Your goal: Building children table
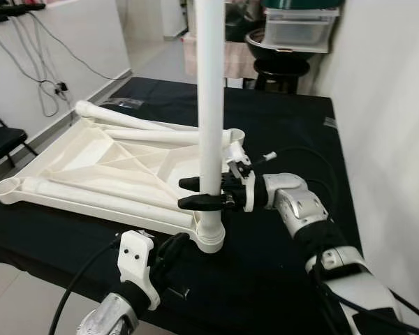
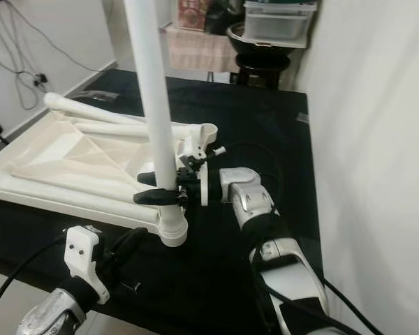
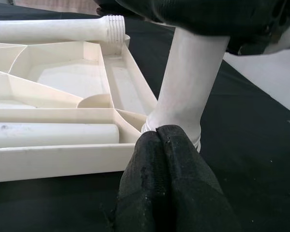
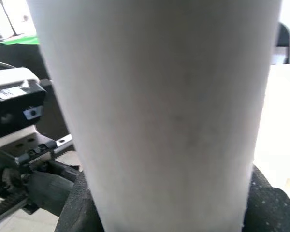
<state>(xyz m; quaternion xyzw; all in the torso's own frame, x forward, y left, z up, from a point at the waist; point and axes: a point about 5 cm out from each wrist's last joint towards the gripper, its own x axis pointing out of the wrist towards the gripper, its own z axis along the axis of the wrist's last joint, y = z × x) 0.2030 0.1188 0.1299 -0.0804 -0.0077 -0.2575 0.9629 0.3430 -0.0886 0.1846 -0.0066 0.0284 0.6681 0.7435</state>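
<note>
- A white leg (image 1: pixel 211 98) stands upright, its long axis vertical, its foot seated in the corner socket (image 1: pixel 211 237) of the white tabletop (image 1: pixel 91 164). The top of the leg runs out past the frame edge.
- The tabletop lies upside down on the black worktop (image 1: pixel 286 125), its ribbed underside up.
- The right end effector (image 1: pixel 195 193) reaches in level from the leg's right side and grips the leg just above the socket, one black finger in front of the tube and one behind it, both pressed to it.
- In the right wrist view the leg (image 4: pixel 159 111) stands just ahead of the end effector.
- The left end effector (image 3: pixel 171 188) sits low, just in front of the socket, at the worktop's near edge. Its two black fingers are pressed together with no gap, tips at the base of the leg; whether they touch the socket (image 3: pixel 176 128) I cannot tell.
- Three more legs lie on the tabletop, long axes roughly across the view: one (image 1: pixel 91 193) to the left of the right end effector, the other (image 1: pixel 136 120) two beyond it, on the far side.
- In the left wrist view a lying leg shows a threaded end (image 3: pixel 112 26) pointing towards the standing leg.
- No brand, label or writing can be read.
- Past the worktop's far edge, well beyond both end effectors, a black stool (image 1: pixel 279 70) carries a clear plastic tub (image 1: pixel 297 31).
</note>
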